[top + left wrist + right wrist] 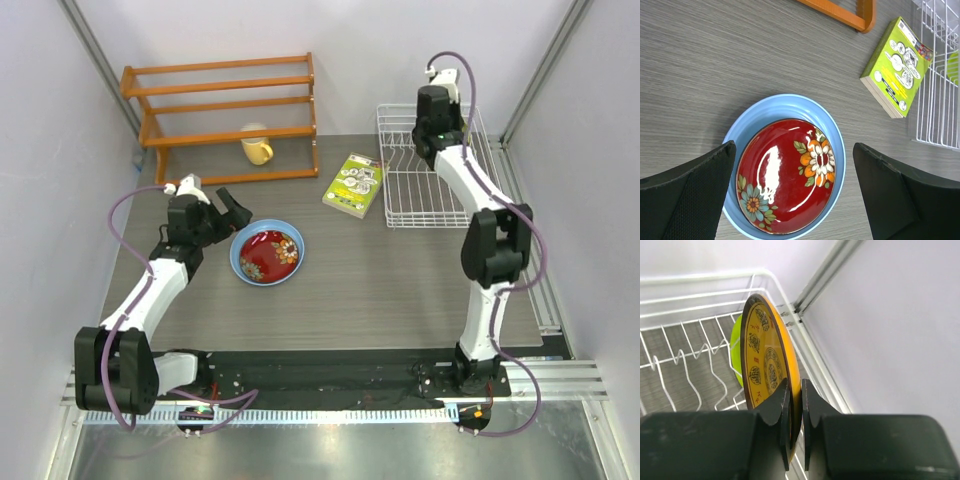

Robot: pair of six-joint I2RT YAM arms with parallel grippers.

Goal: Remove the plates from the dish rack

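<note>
Plates first, from the top camera: the light blue plate [239, 258] lies left of centre with the dark red plate [270, 254] nested inside it. My left gripper [232, 212] is spread wide just to their left, and the dish rack [420, 200] sits upper right. On the left wrist view, that stack shows bottom centre between the fingers [690, 195]. On the right wrist view, my right gripper [795, 390] is clamped on the amber plate [762, 355], which stands on edge at centre. The lime green plate [735, 360] is behind it in the rack.

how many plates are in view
4: light blue plate on the table, dark red plate on it, amber plate in the right gripper at the dish rack, lime green plate behind it. None seems hidden.
</note>
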